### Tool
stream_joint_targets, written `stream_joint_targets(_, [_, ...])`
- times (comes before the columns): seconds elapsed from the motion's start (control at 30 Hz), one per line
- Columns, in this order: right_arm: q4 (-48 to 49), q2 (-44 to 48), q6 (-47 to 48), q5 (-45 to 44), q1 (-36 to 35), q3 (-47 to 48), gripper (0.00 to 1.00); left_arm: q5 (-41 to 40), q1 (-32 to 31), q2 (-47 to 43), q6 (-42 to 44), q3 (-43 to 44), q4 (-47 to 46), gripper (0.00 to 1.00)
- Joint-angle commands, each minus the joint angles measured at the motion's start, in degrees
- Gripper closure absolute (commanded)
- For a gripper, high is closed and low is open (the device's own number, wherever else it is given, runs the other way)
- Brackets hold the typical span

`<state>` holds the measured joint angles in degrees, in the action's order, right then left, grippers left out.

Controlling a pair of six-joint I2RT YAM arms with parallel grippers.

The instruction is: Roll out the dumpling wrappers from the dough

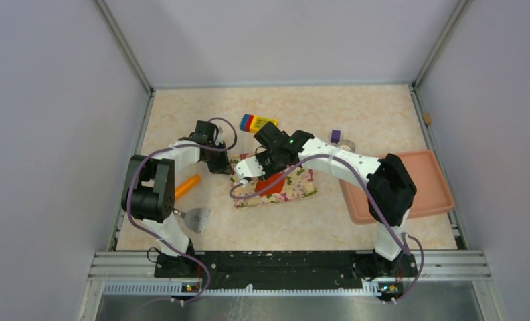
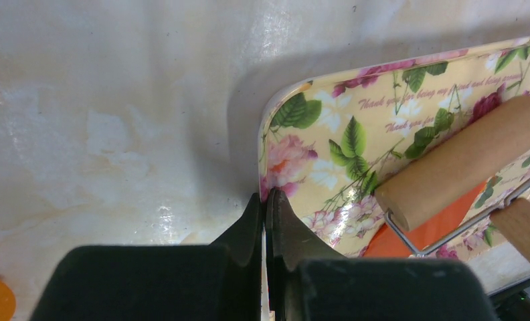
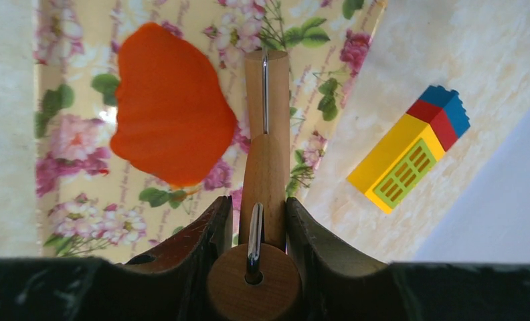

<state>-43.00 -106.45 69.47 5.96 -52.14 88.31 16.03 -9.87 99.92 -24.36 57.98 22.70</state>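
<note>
The dough (image 3: 168, 114) lies mid floral tray (image 2: 329, 134), pressed into an uneven flat patch; no wrappers show, so most work seems left. Right end effector (image 3: 259, 207) grips the roller (image 3: 266, 120) handle over the tray; left end effector (image 2: 264, 200) pinches the tray's rim

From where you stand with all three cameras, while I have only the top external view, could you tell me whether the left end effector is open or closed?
Observer: Closed. In the left wrist view the left end effector has its jaws together, tips at the corner rim of the floral tray; whether the rim is pinched I cannot tell.
Operator: Thank you. What does the right one hold?
Observer: The right end effector is shut on the wooden handle of the rolling pin.
Operator: And the dough's shape?
Observer: The dough is one flattened orange patch with an uneven outline.
</note>
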Motion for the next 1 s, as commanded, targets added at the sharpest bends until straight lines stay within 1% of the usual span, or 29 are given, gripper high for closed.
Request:
stream_joint_targets(0.0, [-1.94, -5.33, -3.72, -3.06, -0.33, -3.19, 1.0, -1.07, -0.33, 2.53, 0.98, 0.54, -0.67, 1.0])
stream_joint_targets(0.07, [3.45, -5.87, -5.66, -6.94, -0.39, -2.65, 1.0, -0.95, -0.33, 2.65, 1.15, 0.79, -0.95, 1.0])
stream_joint_targets(0.17, [6.48, -5.28, -8.15, -10.29, -0.1, 2.64, 1.0, -0.99, -0.33, 2.65, 1.62, 0.99, -0.99, 1.0])
stream_joint_targets(0.23, [4.93, -4.47, -9.39, -10.71, -0.09, 8.01, 1.0, -0.83, -0.33, 2.61, 2.05, 1.04, -0.99, 1.0])
stream_joint_targets(0.3, [1.11, -3.54, -10.61, -9.54, -0.28, 13.78, 1.0, -0.74, -0.33, 2.56, 2.33, 0.88, -1.08, 1.0])
stream_joint_targets(0.4, [-3.62, -1.3, -10.46, -7.61, -1.33, 17.22, 1.0, -0.34, -0.33, 2.64, 2.59, 0.5, -1.48, 1.0])
stream_joint_targets(0.47, [-6.15, 0.94, -9.27, -5.5, -1.81, 16.17, 1.0, -0.21, -0.33, 2.82, 2.81, 0.34, -1.75, 1.0])
stream_joint_targets(0.67, [-9.63, 3.99, -5.75, -1.79, -2.0, 7.94, 1.0, -0.13, -0.33, 2.67, 3.34, 0.05, -2.22, 1.0])
stream_joint_targets(0.97, [-11.2, 1.96, -5.19, -0.15, -2.01, 4.77, 1.0, -0.39, -0.33, 2.3, 3.97, -0.34, -2.75, 1.0])
